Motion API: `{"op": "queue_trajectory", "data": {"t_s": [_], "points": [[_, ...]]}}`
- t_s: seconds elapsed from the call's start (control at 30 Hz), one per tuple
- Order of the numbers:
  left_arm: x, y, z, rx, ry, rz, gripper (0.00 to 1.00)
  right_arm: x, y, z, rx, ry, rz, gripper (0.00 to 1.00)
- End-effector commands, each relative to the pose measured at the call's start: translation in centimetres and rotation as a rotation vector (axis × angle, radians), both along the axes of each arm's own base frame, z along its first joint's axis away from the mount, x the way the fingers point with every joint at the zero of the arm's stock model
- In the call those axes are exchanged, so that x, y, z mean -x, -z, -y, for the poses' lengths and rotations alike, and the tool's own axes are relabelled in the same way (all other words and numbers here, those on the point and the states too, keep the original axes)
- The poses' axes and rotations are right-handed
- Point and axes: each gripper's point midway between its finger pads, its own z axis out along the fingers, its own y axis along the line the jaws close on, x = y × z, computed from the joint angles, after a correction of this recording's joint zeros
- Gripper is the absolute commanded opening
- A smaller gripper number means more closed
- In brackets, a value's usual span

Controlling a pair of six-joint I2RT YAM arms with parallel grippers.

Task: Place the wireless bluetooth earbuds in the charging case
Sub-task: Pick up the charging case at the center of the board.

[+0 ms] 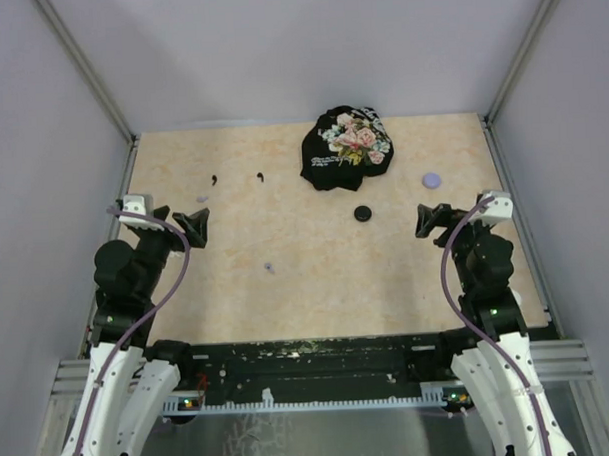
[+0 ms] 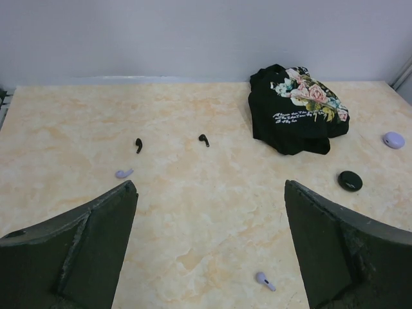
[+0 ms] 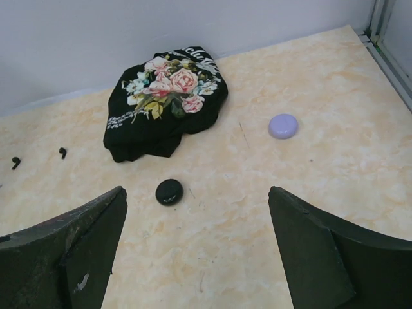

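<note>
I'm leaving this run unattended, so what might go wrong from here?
The black earbuds and lavender earbuds are tiny against the wide left pincer; a pinch may flick them away. The black case and lavender case both look shut, so nothing can go in yet. Two colours invite a mismatch.

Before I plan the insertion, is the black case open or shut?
Shut: the black case is one smooth rounded puck, no raised lid or cavity showing.

Lab test cell, blank white walls [image 1: 298,48], aluminium frame posts [image 1: 84,66]
</note>
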Motion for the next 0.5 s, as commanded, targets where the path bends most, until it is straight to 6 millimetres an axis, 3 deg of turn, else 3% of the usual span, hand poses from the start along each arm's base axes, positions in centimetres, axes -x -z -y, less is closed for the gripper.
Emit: {"op": "queue_trajectory", "data": {"t_s": [0.0, 0.27, 0.47], "points": [[0.3, -1.0, 0.1, -0.005, 0.012, 0.041, 1.0, 0.0, -2.5, 0.3, -0.012, 0.014, 0.055, 0.91], [0.3, -0.9, 0.3, -0.001, 0.023, 0.034, 1.0, -0.8, -1.7, -0.6, -0.011, -0.027, -0.011, 0.94], [0.5, -0.8, 0.4, -0.009, 0.032, 0.036, 1.0, -2.6, -0.1, -2.6, 0.006, -0.129, -0.103, 0.95]]}}
